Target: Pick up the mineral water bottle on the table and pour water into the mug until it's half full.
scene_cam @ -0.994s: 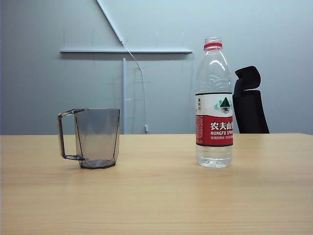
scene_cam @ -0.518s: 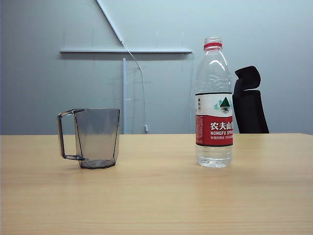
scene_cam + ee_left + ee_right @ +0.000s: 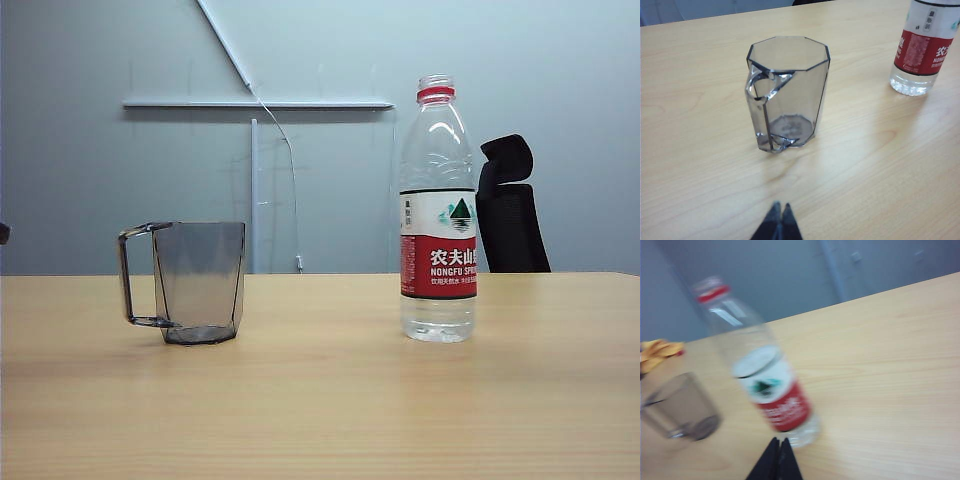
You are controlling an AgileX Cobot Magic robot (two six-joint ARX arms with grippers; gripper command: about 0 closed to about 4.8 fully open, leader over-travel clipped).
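Changed since the earlier exterior frames: nothing among the listed items; one small dark shape newly at the left edge of that view, too little shown to identify.

Item 1. Mineral water bottle (image 3: 438,210). Upright on the worktop (image 3: 320,400), just ahead of the right end effector (image 3: 776,457), label facing it. Cap off, by the look of the open neck above the red ring. Clear thin plastic, only partly full: judged fairly heavy for its wall, soft enough to dent under a hard squeeze, smooth and likely slippery on bare plastic. Best hold judged at the labelled waist, near mid-height, where the film gives some friction and the weight balances; too firm a squeeze on an open bottle may push water (image 3: 437,318) out.

Item 2. Mug (image 3: 787,95). Upright, empty, directly ahead of the left end effector (image 3: 778,220), handle turned toward it. Rigid faceted plastic, light, liable to slide or tip if nudged. Well apart from the bottle, off to the side.

Item 3. Left end effector. Tips pressed together, nothing held, low over the worktop short of the mug.

Item 4. Right end effector. Tips pressed together, nothing held, short of the bottle's base. View blurred. Would need to spread before any hold.

Status: pick-up not begun.
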